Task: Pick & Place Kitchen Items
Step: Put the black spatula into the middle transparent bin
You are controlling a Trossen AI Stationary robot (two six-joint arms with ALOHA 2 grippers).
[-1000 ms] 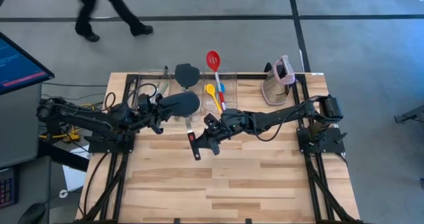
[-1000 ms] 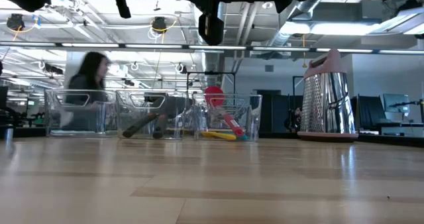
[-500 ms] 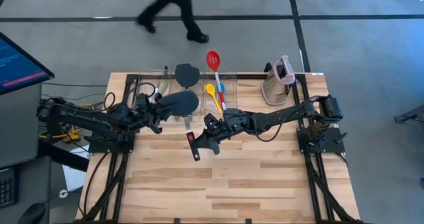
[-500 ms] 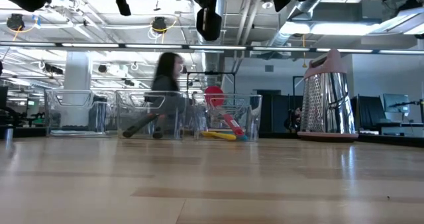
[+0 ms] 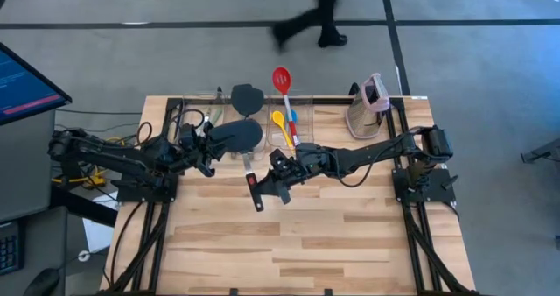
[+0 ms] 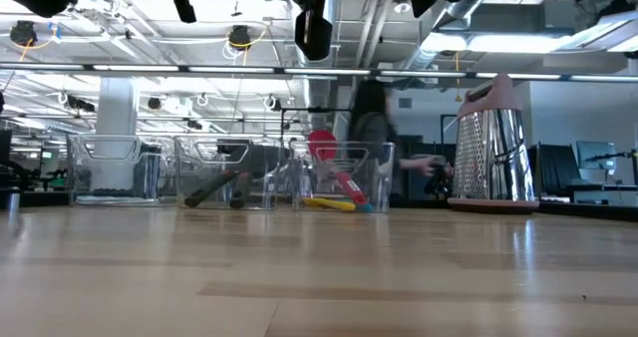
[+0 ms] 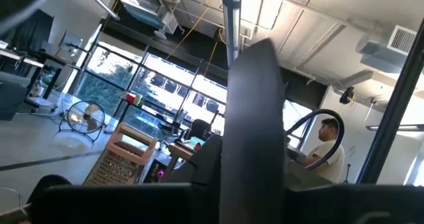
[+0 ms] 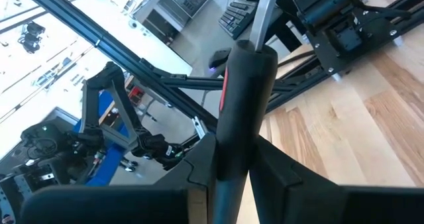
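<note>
Spatula (image 5: pixel 248 147): dark, flat head, black-red handle, above the table, held by the right gripper.
Left gripper (image 5: pixel 213 149): jaws open around the head.
Right gripper (image 5: pixel 268 184): clamps the handle.
Table (image 5: pixel 350 235): pale wood planks.
Room: a person (image 5: pixel 311 20) on grey floor.

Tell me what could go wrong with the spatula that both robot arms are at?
1. The right pincer grips the spatula only by its handle, so the wide head could sag or slip out.
2. The left pincer is right at the head and might snag it when pulling away.
3. The red spoon sticks out of its bin; the spatula could bump it.
</note>
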